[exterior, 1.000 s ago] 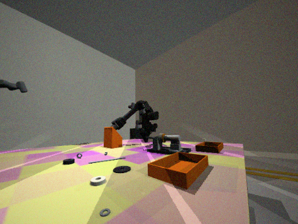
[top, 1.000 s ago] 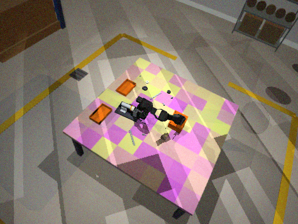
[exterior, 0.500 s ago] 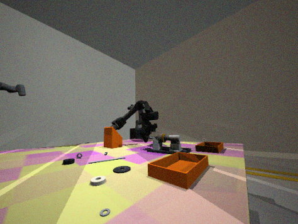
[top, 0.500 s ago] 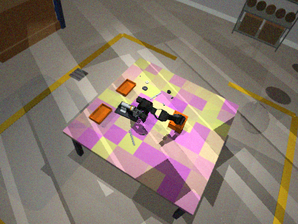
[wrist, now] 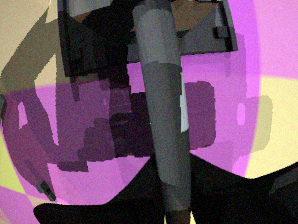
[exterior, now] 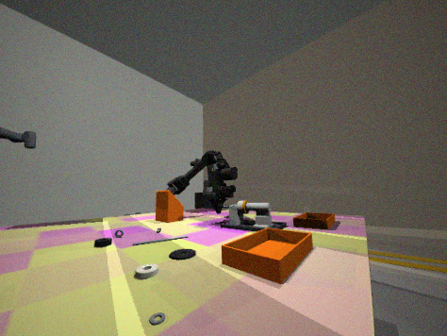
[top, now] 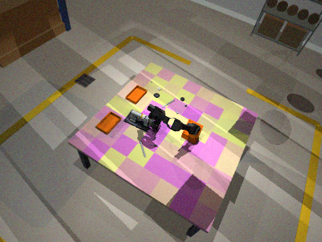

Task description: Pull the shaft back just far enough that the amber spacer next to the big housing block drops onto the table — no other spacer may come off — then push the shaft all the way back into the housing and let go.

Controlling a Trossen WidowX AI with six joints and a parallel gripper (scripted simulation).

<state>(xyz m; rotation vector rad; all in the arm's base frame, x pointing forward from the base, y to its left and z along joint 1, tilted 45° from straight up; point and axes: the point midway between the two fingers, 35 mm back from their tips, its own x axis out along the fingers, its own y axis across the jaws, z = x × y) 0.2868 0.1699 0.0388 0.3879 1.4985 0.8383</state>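
Note:
The grey shaft (wrist: 162, 100) runs up the wrist view toward the black fixture base (wrist: 227, 35) (exterior: 278, 226). My gripper (wrist: 168, 155) (exterior: 219, 210) is shut on the shaft's outer end, just outside the fixture. The big pale housing block (exterior: 260, 208) (top: 136, 114) stands at the far end of the base. The amber spacer (exterior: 242, 206) shows as a ring at the housing's near face, at shaft height and above the base. Other spacers on the shaft are too small to tell apart. In the wrist view the spacers cannot be made out.
Two orange trays (top: 136, 94) (top: 108, 123) (exterior: 256, 257) (exterior: 313, 220) stand beyond and beside the fixture. A thin rod (top: 142, 149) lies near the arm's shadow, another rod (top: 168, 103) (exterior: 160, 241) on the other side. A black disc (exterior: 182, 254), a white ring (exterior: 146, 271) and small washers lie on the table.

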